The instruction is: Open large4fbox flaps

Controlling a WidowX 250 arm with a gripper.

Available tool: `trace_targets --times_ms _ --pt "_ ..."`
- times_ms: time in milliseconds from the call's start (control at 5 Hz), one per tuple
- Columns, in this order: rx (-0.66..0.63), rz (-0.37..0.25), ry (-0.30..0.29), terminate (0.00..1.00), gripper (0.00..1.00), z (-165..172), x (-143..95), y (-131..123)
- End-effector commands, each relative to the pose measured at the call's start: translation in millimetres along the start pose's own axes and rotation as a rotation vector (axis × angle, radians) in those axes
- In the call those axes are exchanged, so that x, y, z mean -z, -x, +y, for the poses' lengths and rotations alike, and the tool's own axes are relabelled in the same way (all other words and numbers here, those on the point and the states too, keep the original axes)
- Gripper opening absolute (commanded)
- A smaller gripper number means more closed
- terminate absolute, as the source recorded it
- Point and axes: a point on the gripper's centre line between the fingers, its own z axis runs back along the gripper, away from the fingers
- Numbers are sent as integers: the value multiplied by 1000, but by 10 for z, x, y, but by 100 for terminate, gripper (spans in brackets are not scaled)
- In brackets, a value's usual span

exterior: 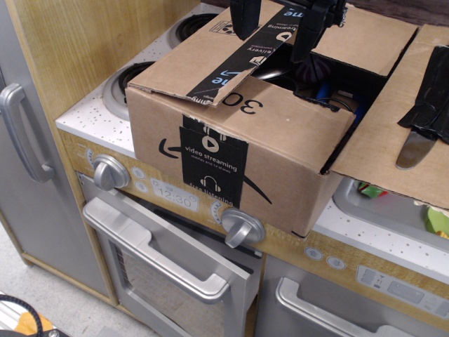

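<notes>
The large4fbox point(231, 161), brown cardboard with black "video streaming" tape, an arrow logo and "30" print, stands on the toy stove top. Its left flap point(203, 67), with black printed tape along its free edge, lies slanted over the opening, partly raised. The right flap point(382, 133) is folded out flat. The back flap point(368, 35) is folded back. My gripper point(277, 24) is at the top edge, over the opening. One black finger sits over the left flap and the other reaches down past its free edge into the box. The jaws stand apart. Dark items point(316, 70) lie inside the box.
A black object point(429, 95) and a silver blade point(414, 151) lie on the right flap. Stove burners point(123, 81) sit left of the box. Silver knobs point(109, 172) and an oven door handle point(172, 263) are below. A grey fridge door point(28, 140) is at left and a sink point(393, 203) at right.
</notes>
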Motion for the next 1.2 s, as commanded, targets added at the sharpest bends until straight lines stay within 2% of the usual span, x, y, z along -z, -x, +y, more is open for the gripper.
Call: trace_targets --times_ms 0,200,400,600,800,1000 --pt "0 0 0 0 100 0 0 0" --pt "-6 11 -86 0 100 91 115 32" --pt "-12 -14 -137 0 100 148 204 75" --pt "35 -29 -180 0 100 202 294 99" --pt "100 -64 -267 0 100 240 377 126" --pt "180 -122 -421 0 100 254 396 143"
